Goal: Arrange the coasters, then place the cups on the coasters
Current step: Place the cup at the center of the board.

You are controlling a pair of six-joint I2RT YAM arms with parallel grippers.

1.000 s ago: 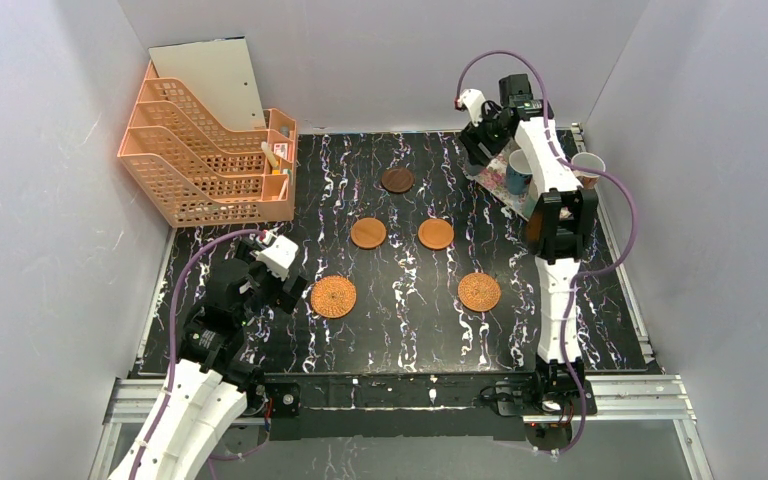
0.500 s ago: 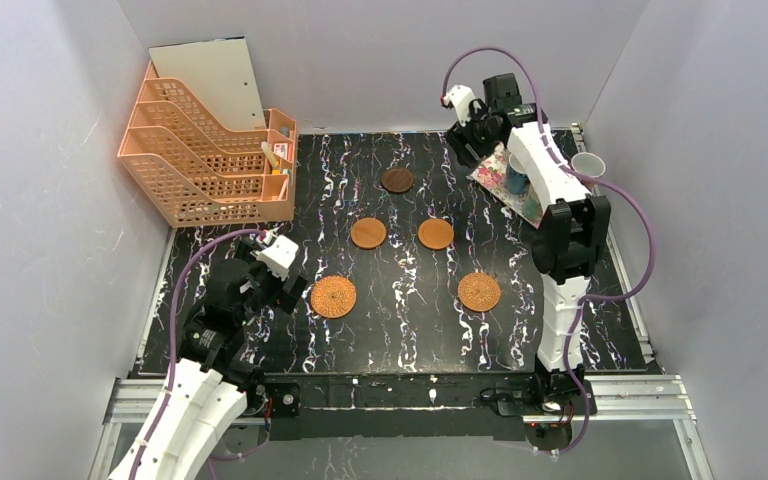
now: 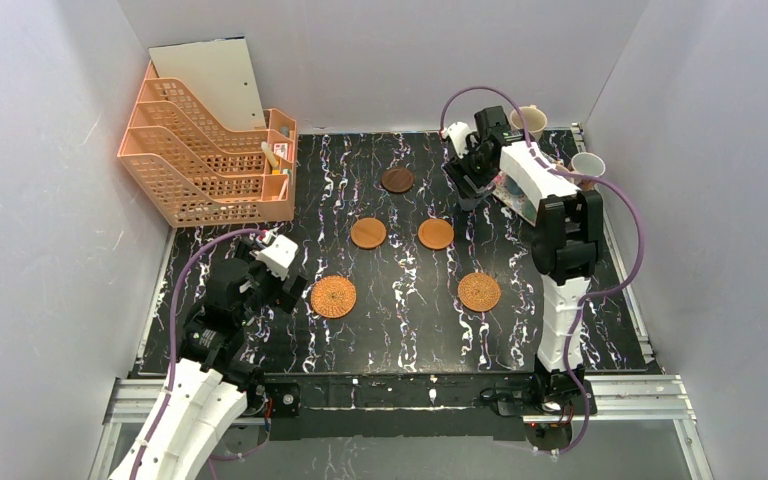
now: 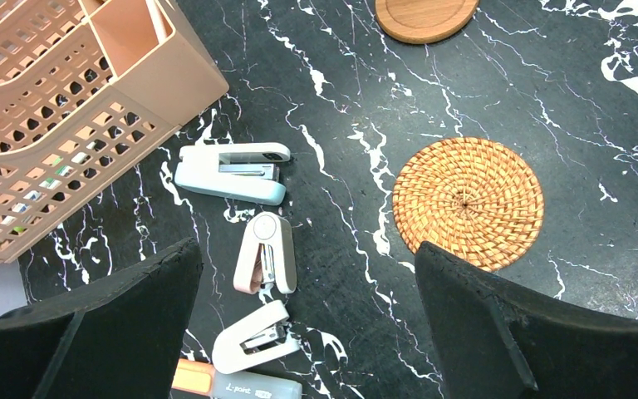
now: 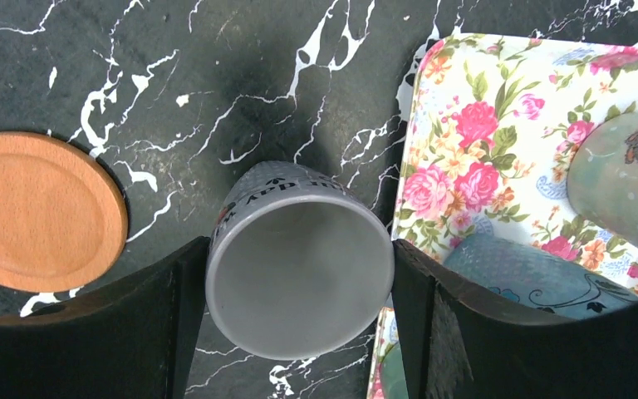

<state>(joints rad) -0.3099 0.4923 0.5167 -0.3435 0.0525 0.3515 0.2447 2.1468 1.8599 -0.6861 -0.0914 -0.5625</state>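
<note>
Five coasters lie on the black marbled table: a dark brown one (image 3: 397, 180), two mid-brown wooden ones (image 3: 368, 233) (image 3: 436, 234), and two wicker ones (image 3: 333, 297) (image 3: 479, 292). My right gripper (image 3: 465, 172) (image 5: 299, 253) is shut on a small grey-blue cup (image 5: 299, 258) with a pale inside, held over the table between a wooden coaster (image 5: 37, 212) and the floral tray (image 5: 482, 133). A blue cup (image 5: 540, 274) and a grey-green cup (image 5: 623, 187) rest on the tray. Two more cups (image 3: 530, 120) (image 3: 587, 165) stand at the back right. My left gripper (image 3: 285, 280) (image 4: 307, 266) is open and holds nothing, beside a wicker coaster (image 4: 468, 202).
An orange file rack (image 3: 210, 150) fills the back left corner. Three small staplers (image 4: 233, 173) (image 4: 264, 253) (image 4: 253, 337) and a marker (image 4: 241, 384) lie under my left gripper. Grey walls close in on three sides.
My right gripper has swung left and toward the near side, off the tray, carrying the cup over the table. The beige cup at the back is uncovered. The left arm has not moved.
</note>
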